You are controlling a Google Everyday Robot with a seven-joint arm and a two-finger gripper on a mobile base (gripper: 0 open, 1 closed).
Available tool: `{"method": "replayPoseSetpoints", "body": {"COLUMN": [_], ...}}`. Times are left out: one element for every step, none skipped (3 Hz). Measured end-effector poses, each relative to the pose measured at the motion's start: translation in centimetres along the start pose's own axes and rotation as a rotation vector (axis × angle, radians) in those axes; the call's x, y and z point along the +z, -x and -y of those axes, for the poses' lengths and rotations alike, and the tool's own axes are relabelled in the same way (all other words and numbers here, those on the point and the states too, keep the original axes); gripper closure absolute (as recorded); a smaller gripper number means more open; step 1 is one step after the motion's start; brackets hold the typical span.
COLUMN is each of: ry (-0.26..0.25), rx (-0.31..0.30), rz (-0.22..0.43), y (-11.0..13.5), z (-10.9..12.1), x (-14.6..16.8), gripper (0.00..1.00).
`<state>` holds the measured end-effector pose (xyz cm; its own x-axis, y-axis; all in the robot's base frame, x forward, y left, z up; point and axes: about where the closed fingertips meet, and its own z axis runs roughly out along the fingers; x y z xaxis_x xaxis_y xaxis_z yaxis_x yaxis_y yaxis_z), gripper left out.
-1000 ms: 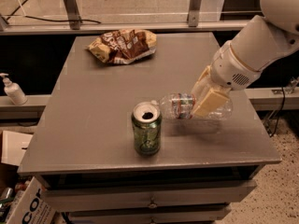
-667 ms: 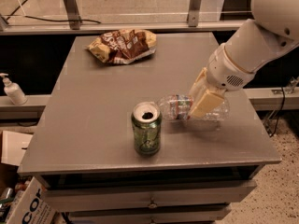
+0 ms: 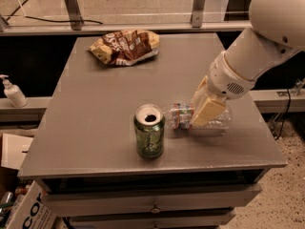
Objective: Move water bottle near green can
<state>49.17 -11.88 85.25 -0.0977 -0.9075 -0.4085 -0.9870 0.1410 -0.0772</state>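
Note:
The green can point(image 3: 149, 131) stands upright near the table's front edge, its silver top open. The water bottle point(image 3: 178, 116) lies on its side just right of the can, cap end toward the can, with a small gap between them. Its label band shows beside the gripper. My gripper point(image 3: 207, 109) comes down from the right and is shut around the bottle's middle, its cream fingers point(image 3: 208, 110) covering part of the clear body. The bottle rests on or just above the grey table point(image 3: 95, 128).
A brown and yellow chip bag point(image 3: 125, 46) lies at the back of the table. A white pump dispenser point(image 3: 14, 93) stands on a ledge at the left. Drawers run below the table front. A cardboard box point(image 3: 28, 209) is at the lower left.
The bottle and gripper have shifted slightly left toward the can and lower. The arm's upper part has shifted slightly down and to the left. The can has not moved.

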Motion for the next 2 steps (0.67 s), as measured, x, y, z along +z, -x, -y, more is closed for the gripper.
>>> {"method": "replayPoseSetpoints", "body": {"ry": [0.016, 0.026], "rx": [-0.001, 0.001], "rz": [0.006, 0.001], "y": [0.31, 0.15], "z": [-0.96, -1.16], "x": [-0.22, 0.01], "gripper": [1.00, 0.95]}}
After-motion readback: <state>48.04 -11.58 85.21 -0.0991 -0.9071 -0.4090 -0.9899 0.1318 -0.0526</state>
